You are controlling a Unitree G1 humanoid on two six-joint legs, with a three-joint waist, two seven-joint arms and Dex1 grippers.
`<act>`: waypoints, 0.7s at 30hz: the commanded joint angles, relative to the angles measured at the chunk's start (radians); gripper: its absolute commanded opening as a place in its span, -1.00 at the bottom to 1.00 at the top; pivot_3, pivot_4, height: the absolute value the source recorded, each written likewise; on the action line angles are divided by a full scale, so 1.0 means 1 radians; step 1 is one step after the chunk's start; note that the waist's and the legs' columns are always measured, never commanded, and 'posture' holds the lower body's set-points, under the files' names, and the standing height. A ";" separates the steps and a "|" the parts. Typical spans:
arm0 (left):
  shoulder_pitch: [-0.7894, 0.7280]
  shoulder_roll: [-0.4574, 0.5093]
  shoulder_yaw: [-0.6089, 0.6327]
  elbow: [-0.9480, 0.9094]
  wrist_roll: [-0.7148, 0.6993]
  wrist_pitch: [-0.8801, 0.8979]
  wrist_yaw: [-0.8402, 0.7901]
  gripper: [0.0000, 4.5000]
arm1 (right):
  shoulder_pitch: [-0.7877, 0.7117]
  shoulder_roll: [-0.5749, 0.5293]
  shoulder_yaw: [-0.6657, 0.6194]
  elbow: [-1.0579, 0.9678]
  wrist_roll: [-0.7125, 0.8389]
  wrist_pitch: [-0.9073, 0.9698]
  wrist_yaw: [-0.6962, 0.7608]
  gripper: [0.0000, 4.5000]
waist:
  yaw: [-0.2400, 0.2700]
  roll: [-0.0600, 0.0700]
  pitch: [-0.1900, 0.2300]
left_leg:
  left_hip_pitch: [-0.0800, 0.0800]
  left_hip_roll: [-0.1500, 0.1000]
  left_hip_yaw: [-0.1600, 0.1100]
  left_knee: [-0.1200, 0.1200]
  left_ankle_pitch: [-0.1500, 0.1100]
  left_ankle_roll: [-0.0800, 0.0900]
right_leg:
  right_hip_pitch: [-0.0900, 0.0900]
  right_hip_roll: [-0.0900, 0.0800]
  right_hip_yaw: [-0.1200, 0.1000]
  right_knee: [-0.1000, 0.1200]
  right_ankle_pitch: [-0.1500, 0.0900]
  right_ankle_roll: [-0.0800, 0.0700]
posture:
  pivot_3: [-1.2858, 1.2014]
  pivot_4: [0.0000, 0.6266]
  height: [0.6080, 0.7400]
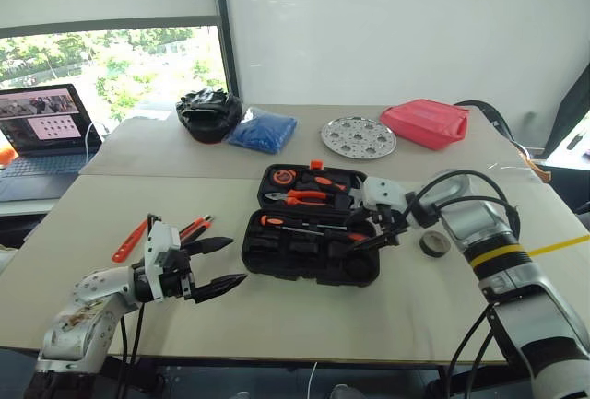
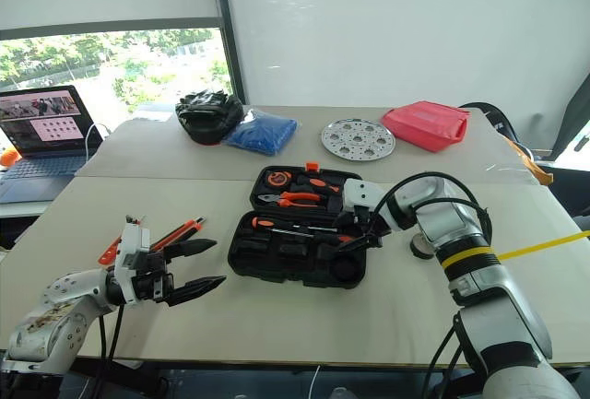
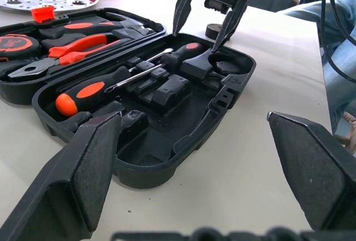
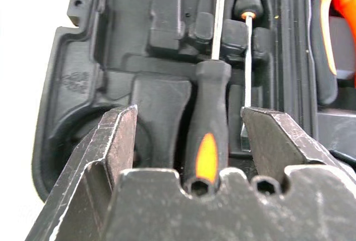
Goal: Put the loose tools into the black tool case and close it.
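A: While the right claw (image 1: 378, 233) is hovering over the black tool case (image 1: 309, 261) lying open on the bench (image 1: 304, 325), why are its fingers standing apart?

B: A screwdriver (image 4: 208, 135) is lying in its slot between them, unclamped; I judge it is being released there.

A: And the left claw (image 1: 214, 265)?

B: It is waiting wide apart and empty, beside loose tools (image 1: 161, 233) lying on the bench.
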 commanded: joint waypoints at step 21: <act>0.037 0.004 0.033 -0.047 -0.005 -0.019 0.037 1.00 | -0.073 0.111 0.012 0.159 -0.103 -0.185 -0.143 -0.98 | -0.001 0.000 0.000 | 0.001 0.000 0.000 0.000 0.000 0.000 | 0.000 0.000 0.000 0.001 0.000 -0.001 | 0.03 -0.52 1.00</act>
